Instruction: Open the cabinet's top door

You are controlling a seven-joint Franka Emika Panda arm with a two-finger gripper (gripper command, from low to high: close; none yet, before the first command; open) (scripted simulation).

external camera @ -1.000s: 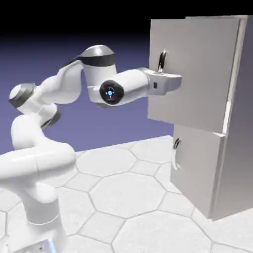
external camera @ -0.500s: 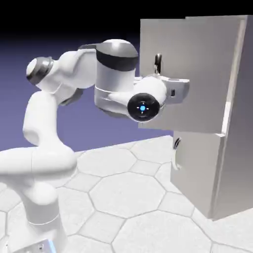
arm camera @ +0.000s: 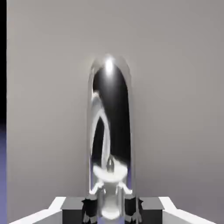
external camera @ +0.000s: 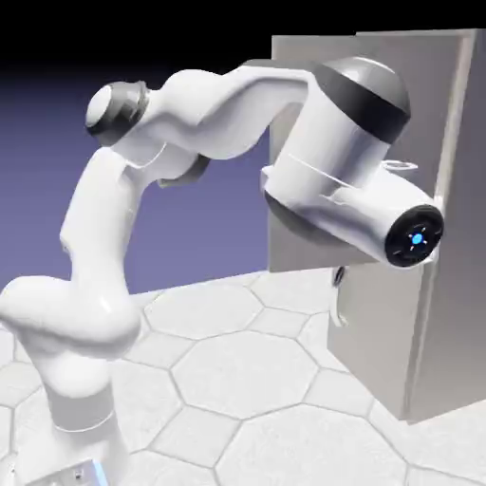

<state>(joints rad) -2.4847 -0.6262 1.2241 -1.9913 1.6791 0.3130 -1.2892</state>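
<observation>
the hand (arm camera: 110,209) is clamped on the slim silver handle (arm camera: 110,131), its fingers (arm camera: 90,209) pinching it from both sides. that handle sits on the top door (external camera: 294,242), which stands swung out from the cabinet (external camera: 456,285). the cabinet stands on the floor (external camera: 237,380).

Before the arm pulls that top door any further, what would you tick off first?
1. Claw shut on the top door's handle: ok, handle sits between the fingertips.
2. Top door swung out from the cabinet: ok, partly open.
3. Lower door closed: ok.
4. Grip visible from the exterior view: not ok, the arm hides it.
5. How far the door can swing: cannot tell.
</observation>
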